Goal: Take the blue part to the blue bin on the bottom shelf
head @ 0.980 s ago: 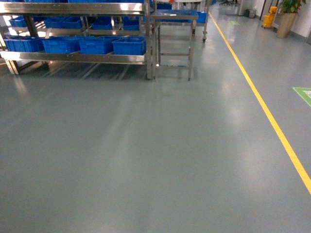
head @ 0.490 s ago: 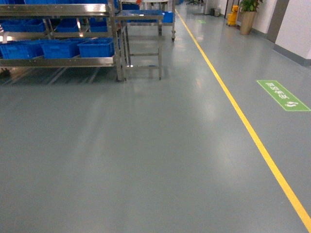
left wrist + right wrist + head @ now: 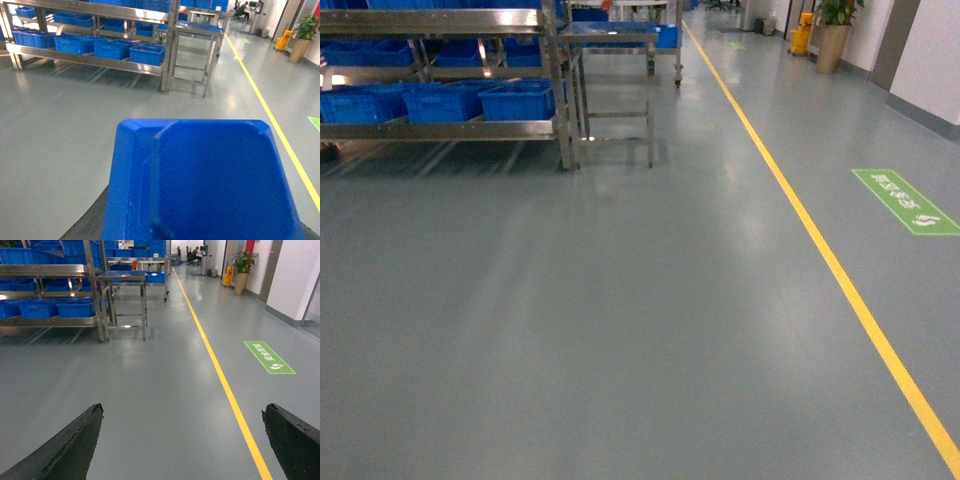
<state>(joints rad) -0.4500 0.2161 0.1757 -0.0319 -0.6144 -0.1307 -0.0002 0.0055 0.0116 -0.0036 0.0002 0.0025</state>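
Observation:
The blue part (image 3: 210,180), a flat plastic piece with chamfered corners, fills the lower left wrist view. My left gripper (image 3: 200,222) is shut on it, and only a dark finger (image 3: 87,227) shows beside it. The bottom shelf (image 3: 440,129) of the steel rack lies at the far upper left of the head view and carries a row of blue bins (image 3: 517,100). That bottom shelf (image 3: 90,59) and its blue bins (image 3: 147,53) also stand well ahead in the left wrist view. My right gripper (image 3: 182,440) is open over bare floor. Neither gripper shows in the head view.
A steel table (image 3: 612,35) stands against the rack's right end. A yellow floor line (image 3: 820,250) runs from far to near on the right, with a green floor sign (image 3: 905,200) beyond it. A potted plant (image 3: 835,30) and a yellow bucket (image 3: 802,35) stand by the far wall.
The head view has swung to the right: the rack and table slid left in the picture, and the green floor sign came into fuller view. Over the last half second it barely shifted.

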